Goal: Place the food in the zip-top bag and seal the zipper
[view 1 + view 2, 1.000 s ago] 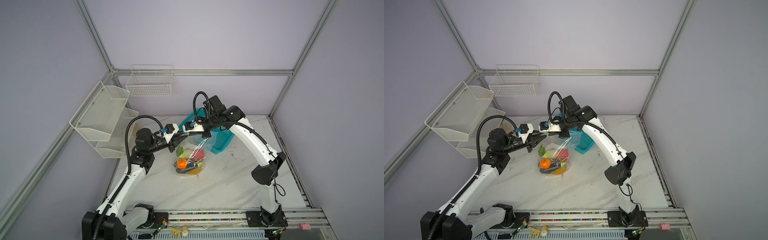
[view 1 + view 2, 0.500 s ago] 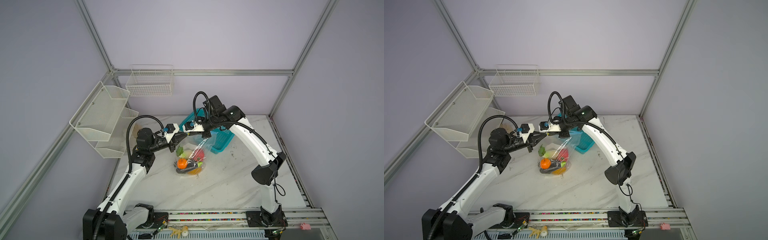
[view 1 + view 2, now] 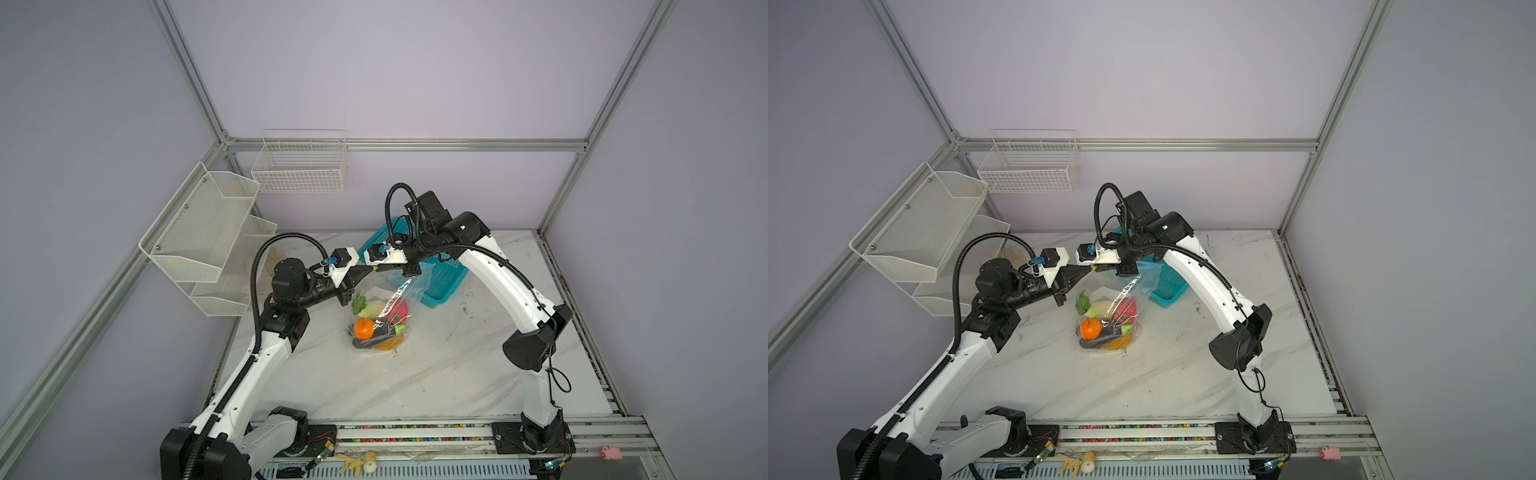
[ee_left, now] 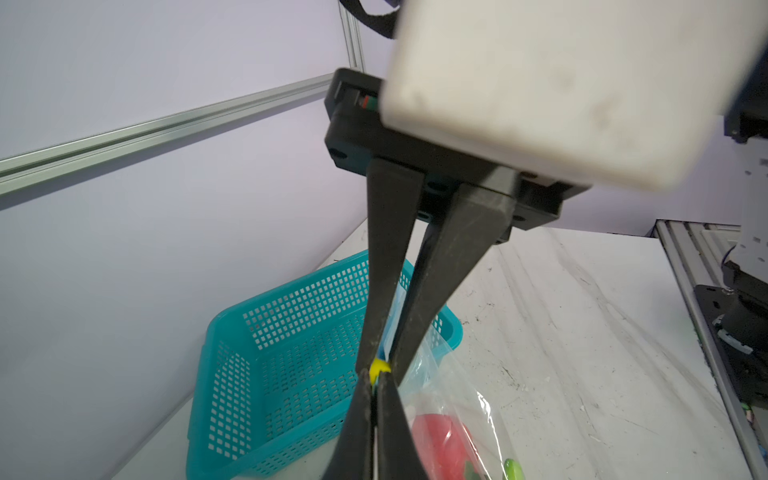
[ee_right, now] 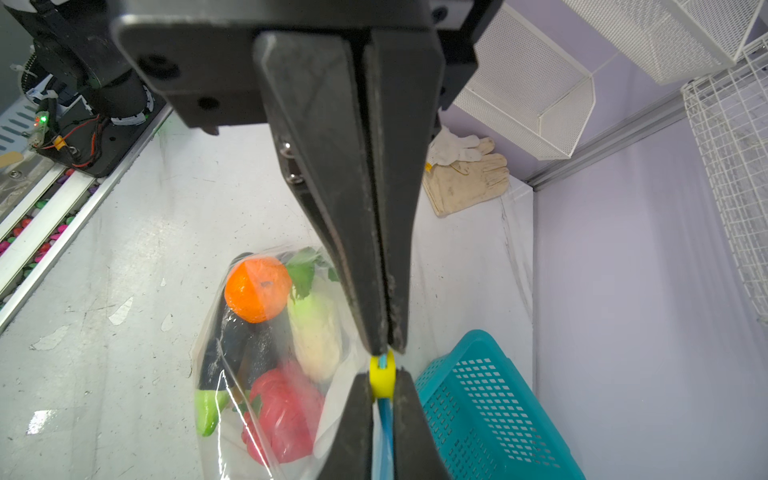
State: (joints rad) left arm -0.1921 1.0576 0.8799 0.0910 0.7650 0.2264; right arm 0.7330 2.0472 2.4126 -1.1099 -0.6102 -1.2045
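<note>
Since both grippers meet at one corner of the zip-top bag's [image 3: 376,305] mouth, we read the loading step as done and sealing as what's left; the food [image 5: 257,289] sits low inside the bag, whose bottom rests on the table [image 3: 436,374] just in front of the teal basket [image 4: 266,374], mouth edge held up; left gripper [image 5: 386,347]: jaws fully together, pinching the zipper [image 5: 385,419] at its end, right against the yellow slider [image 5: 381,376]; right gripper [image 4: 379,365]: clamped on the slider itself, tips nose to nose with the left's; key relation: from the slider the blue strip runs back between the right fingers, toward the basket side and away from the left gripper; so we'd expect the left to anchor and the right to drag the slider along that axis; we can't tell whether that stretch is already closed.
</note>
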